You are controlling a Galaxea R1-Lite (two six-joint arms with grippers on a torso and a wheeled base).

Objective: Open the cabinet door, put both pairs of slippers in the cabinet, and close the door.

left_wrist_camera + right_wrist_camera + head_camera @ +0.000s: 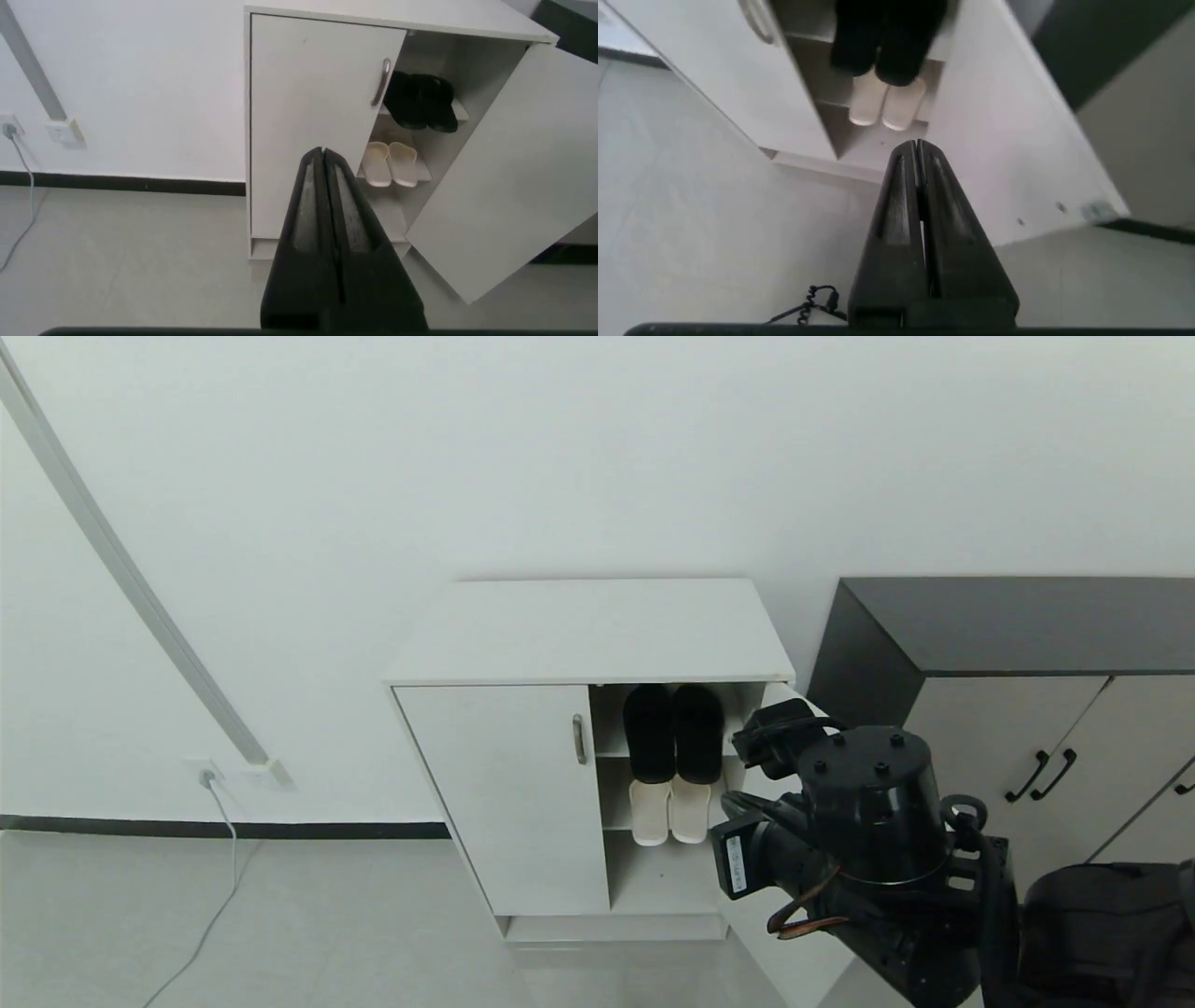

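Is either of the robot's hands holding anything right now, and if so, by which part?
Nothing is held. The left hand and the right hand are both shut, with nothing between their fingers.

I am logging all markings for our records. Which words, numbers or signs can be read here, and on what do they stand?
None can be read.
A small tag on the open cabinet door: too small to read.
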